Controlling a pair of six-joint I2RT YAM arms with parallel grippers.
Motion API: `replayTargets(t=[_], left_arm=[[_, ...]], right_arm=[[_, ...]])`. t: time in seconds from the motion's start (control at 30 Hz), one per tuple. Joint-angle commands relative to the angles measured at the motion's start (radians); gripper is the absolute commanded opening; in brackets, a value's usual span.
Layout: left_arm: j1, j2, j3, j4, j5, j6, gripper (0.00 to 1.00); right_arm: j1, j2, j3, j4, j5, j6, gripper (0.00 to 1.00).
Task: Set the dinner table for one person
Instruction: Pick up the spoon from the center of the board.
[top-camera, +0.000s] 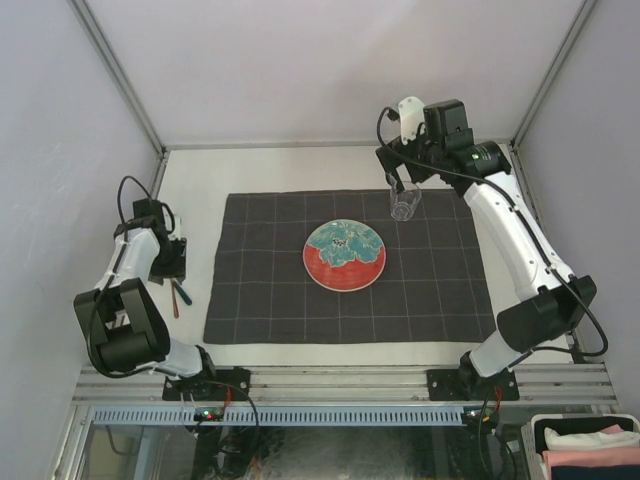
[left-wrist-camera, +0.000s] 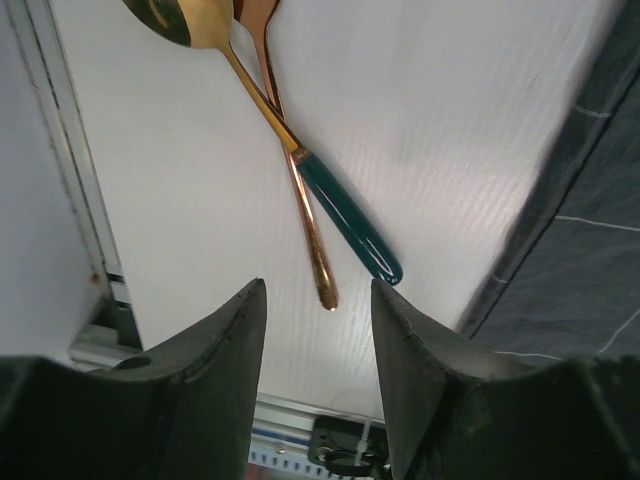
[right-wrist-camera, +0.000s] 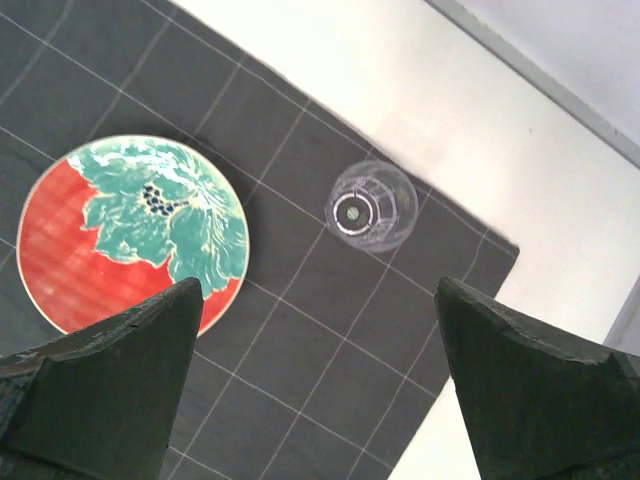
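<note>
Glass (right-wrist-camera: 371, 206) stands near the cloth (right-wrist-camera: 300, 340) edge — right claw (right-wrist-camera: 315, 290) gapes above.

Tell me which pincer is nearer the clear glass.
Right. The right pincer hangs open above the glass; the left pincer is far across the table, over the two utensils left of the cloth.

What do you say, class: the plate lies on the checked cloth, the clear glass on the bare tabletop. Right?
No. The plate lies on the checked cloth, but the clear glass stands on that cloth too; the right wrist view shows it.
</note>
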Motion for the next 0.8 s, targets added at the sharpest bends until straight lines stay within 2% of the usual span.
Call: replayTargets(t=[0.0,0.4,0.77], left_arm=[[0.027,-0.058,-0.044,0.036,0.053,-0.108,0.51],[0.115,0.085,0.004,0.061,0.076,-0.153,0.49],[0.130,0.212,0.063,0.099,0.114,-0.150,0.42]], right_arm=[[0.022,0.023,0.094,0.009,-0.037,0.026,1.00],[0.080,-0.002,0.103,-0.042,-0.028,-0.025,1.00],[0.120,0.055,0.232,-0.094,-0.032,-0.060,1.00]])
